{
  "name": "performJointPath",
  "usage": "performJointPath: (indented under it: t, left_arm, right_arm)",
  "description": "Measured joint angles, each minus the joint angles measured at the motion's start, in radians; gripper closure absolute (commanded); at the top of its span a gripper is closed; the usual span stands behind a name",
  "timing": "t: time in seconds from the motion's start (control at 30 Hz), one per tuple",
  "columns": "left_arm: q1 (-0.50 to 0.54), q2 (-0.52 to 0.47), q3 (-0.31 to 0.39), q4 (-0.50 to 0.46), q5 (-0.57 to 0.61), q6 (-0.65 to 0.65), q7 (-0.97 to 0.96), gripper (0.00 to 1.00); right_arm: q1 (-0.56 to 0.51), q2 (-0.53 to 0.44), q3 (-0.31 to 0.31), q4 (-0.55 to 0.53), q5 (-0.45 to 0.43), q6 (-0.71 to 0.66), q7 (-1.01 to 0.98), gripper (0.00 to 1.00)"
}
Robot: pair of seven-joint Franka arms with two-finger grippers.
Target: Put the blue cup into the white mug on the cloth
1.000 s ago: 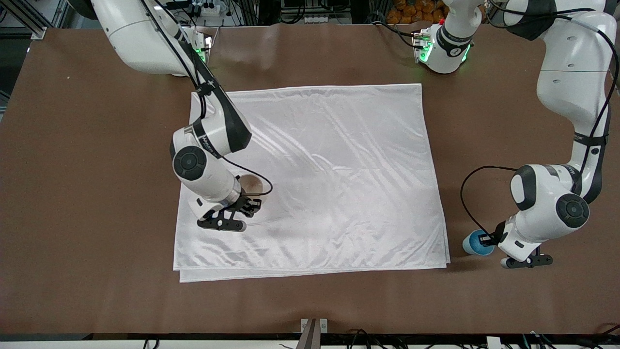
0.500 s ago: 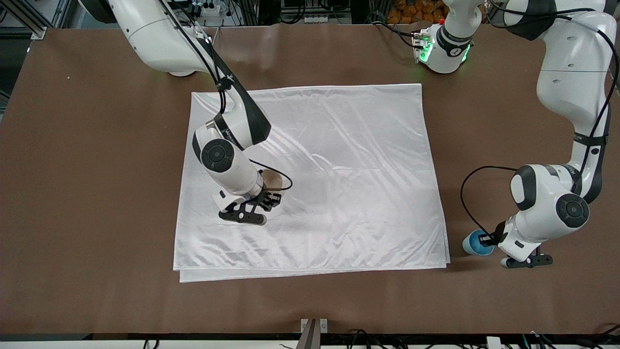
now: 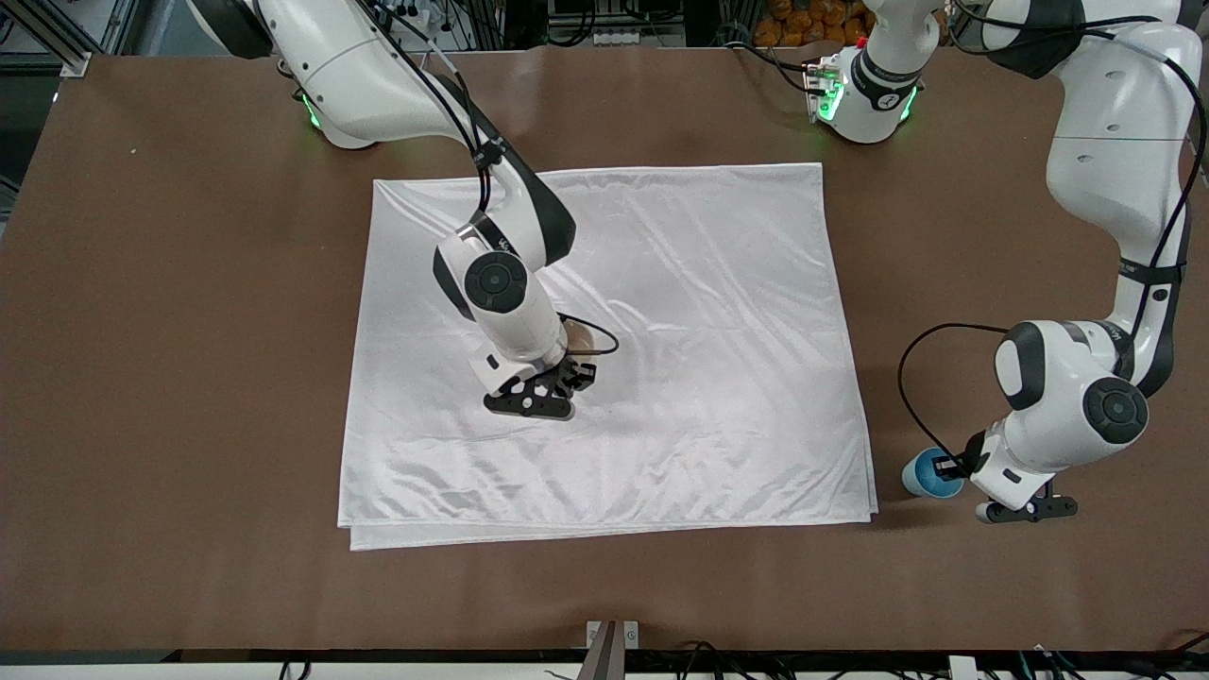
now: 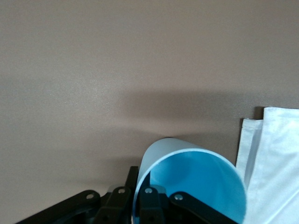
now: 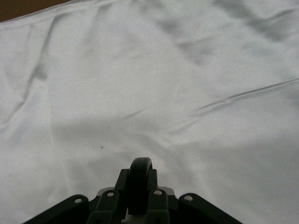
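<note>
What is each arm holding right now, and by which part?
The right gripper holds the white mug by its dark handle, over the cloth. The left gripper holds the blue cup by its rim wall.

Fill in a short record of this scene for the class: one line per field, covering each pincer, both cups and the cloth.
Right pincer: shut on the dark loop handle of the cream-white mug, over the shiny white satin-like cloth
Left pincer: shut on the rim of the small light blue handleless cup
Blue cup: on the bare brown table, beside the cloth's edge toward the left arm's end
Task status: blue cup not yet in mug
</note>
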Motion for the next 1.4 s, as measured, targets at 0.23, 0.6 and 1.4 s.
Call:
performJointPath:
  t: [0.23, 0.6, 1.4]
  left_arm:
    - [0.000, 0.000, 0.000, 0.000, 0.002, 0.000, 0.000, 1.00]
    - [-0.001, 0.000, 0.000, 0.000, 0.004, 0.001, 0.000, 1.00]
    - [-0.001, 0.000, 0.000, 0.000, 0.006, 0.002, 0.000, 1.00]
  right_arm:
    - [0.024, 0.031, -0.001, 0.003, -0.005, 0.041, 0.032, 0.96]
    - [0.030, 0.054, -0.004, 0.006, -0.009, 0.063, 0.035, 0.00]
    - [-0.034, 0.050, -0.051, 0.047, -0.032, 0.061, 0.032, 0.00]
